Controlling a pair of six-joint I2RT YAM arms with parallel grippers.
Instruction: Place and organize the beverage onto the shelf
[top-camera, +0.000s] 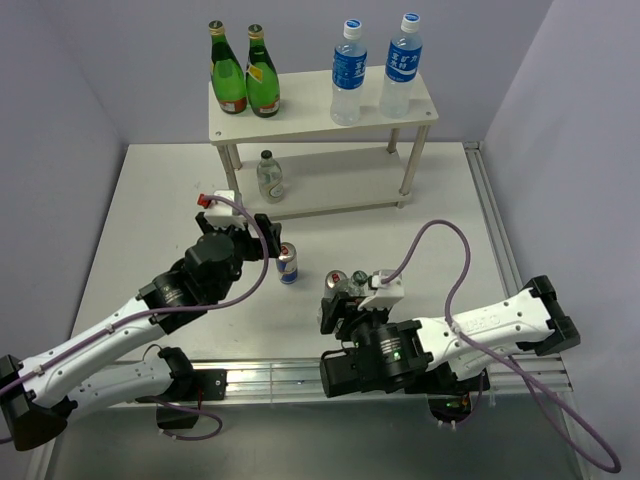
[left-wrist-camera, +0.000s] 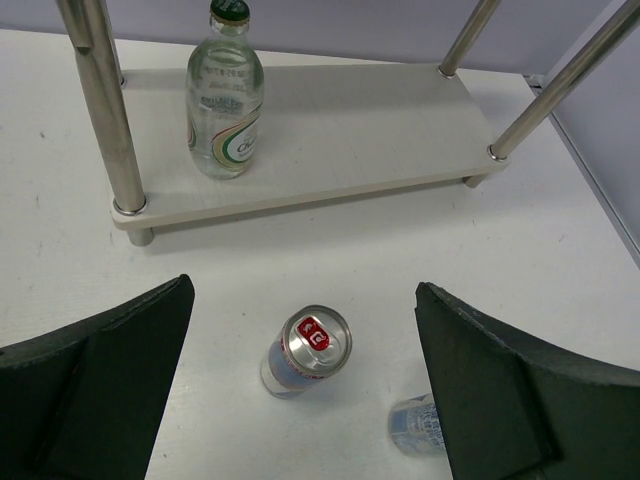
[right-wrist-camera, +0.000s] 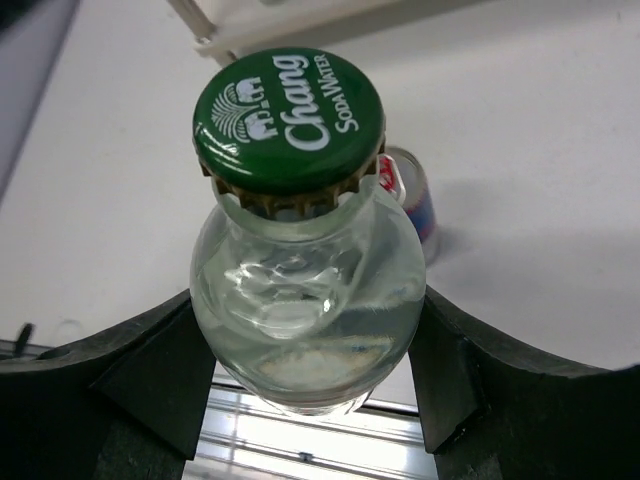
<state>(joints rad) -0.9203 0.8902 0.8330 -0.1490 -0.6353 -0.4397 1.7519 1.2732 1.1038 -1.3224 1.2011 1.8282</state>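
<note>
1. Top external view. Shows the shelf (top-camera: 310, 105) at the far side of the table (top-camera: 150, 220), its long side running left to right. Carries on the top board two green glass bottles (top-camera: 228, 75) at the left and two water bottles (top-camera: 348, 80) at the right, all upright with caps up. Holds one small green-capped bottle (top-camera: 270, 178) upright on the lower board, toward the left end. Puts the left gripper (top-camera: 268, 236), fingers apart, just beside an upright can (top-camera: 288, 265) on the table in front of the shelf. Puts the right gripper (top-camera: 355, 290) clamped on the other small bottle (top-camera: 357, 277), long axis tilted, with a second can (top-camera: 335, 278) just to its left.

2. Left wrist view. Looks between the spread fingers at the can from above, lid and tab up, with bare table on both sides of it. Gives a closer look at the lower board, with the small green-capped bottle standing near the left post. Catches the second can only in part, behind the right-hand finger. Leaves out the top board.

3. Right wrist view. Looks down the other small bottle almost along its axis, cap toward the camera. Makes the cap lettering "Chang soda water" readable, as no other view does. Confirms both fingers pressed against the glass sides. Shows the second can behind the bottle, partly hidden.
</note>
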